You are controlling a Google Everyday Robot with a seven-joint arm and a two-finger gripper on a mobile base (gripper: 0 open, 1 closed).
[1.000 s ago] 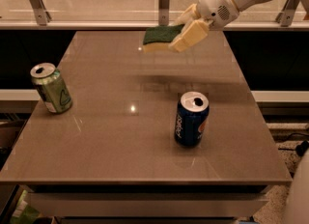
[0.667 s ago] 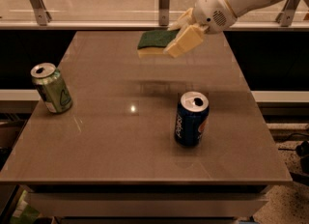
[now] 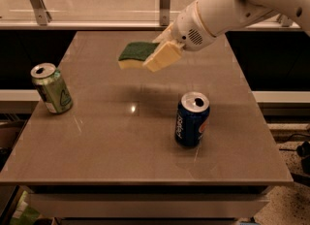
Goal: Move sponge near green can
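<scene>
— While the gripper (image 3: 157,56) carries the sponge (image 3: 135,53), where does it stand over the tabletop (image 3: 121,151)?
— Above the far half, roughly mid-width, clear of the surface, faint shadow below it. Fingers closed on the sponge's right end, green scouring face up, nothing else held.
— Change against the last second?
— The sponge has shifted left, away from the far right corner, and a little toward the near edge. Both cans unmoved.
— And the green can (image 3: 52,88)?
— Upright near the left edge, about halfway along it. The sponge is well apart from it. The Pepsi can (image 3: 192,120) stands right of centre, toward the near edge, off the line between sponge and target.
— Reading for the task?
— Transport in progress, heading correct. Judgement: more leftward travel is needed, then a descent and release just beside the green can. Risk: clipping the can on approach, as it looks light and easily tipped
</scene>
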